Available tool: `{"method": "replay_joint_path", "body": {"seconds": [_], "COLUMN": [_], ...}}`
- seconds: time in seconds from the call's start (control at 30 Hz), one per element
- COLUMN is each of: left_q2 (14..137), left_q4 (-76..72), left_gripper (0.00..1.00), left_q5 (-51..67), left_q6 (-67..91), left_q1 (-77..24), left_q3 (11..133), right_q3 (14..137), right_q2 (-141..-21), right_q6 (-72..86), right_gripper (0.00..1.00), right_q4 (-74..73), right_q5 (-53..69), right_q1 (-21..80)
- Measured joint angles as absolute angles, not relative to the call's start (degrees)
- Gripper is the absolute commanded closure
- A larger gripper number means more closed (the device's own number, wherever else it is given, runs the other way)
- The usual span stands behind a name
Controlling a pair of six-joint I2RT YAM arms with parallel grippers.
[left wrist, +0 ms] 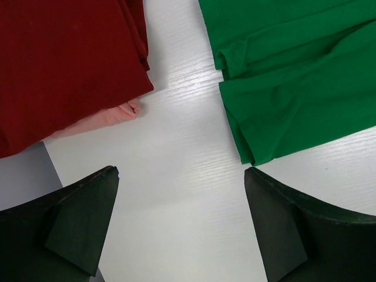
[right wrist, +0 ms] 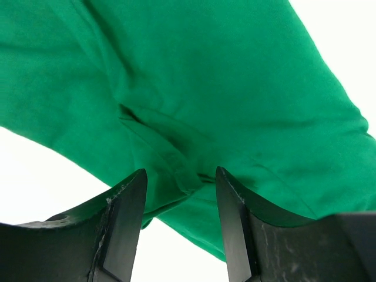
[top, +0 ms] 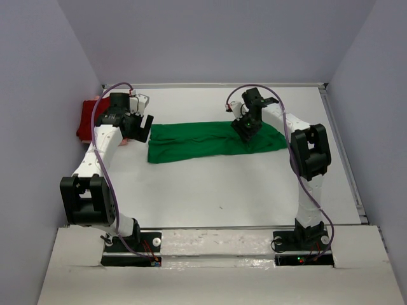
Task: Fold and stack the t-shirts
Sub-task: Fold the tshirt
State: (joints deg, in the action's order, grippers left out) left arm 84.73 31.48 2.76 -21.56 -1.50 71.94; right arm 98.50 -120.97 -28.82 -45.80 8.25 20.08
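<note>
Bench with three t-shirts and two arms. The green t-shirt lies folded into a long band across the far half of the bench, its long side roughly parallel to the far edge and its right end lying closer to the right edge than its left end does to the left edge. The dark red t-shirt rests at the left edge near the far left corner. In the left wrist view the pale pink t-shirt shows only as a strip protruding from beneath it. The left end effector hangs between the dark red and green shirts with its jaws fully apart over bare bench, touching neither. The right end effector is positioned over the right part of the green shirt, its jaws partly apart. A raised fold of green cloth lies in the gap between them, and whether the fingers touch it cannot be told.
</note>
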Motion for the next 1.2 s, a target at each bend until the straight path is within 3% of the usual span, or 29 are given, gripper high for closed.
{"method": "replay_joint_path", "body": {"seconds": [0.8, 1.0, 1.2], "left_q2": [83.7, 83.4, 81.8], "left_q4": [31.6, 31.6, 31.6], "left_gripper": [0.01, 0.01, 0.01], "left_q5": [2.8, 2.8, 2.7], "left_q6": [-21.6, -21.6, -21.6], "left_q1": [-1.5, -1.5, -1.5], "left_q3": [71.9, 71.6, 70.3], "right_q3": [103.3, 103.7, 103.4], "right_q2": [-117.4, -116.6, -116.3], "right_q6": [-32.5, -31.9, -26.9], "right_gripper": [0.44, 0.5, 0.57], "right_q4": [-66.8, -66.5, -58.5], "right_q5": [32.3, 32.5, 22.5], "right_q1": [19.8, 19.1, 18.1]}}
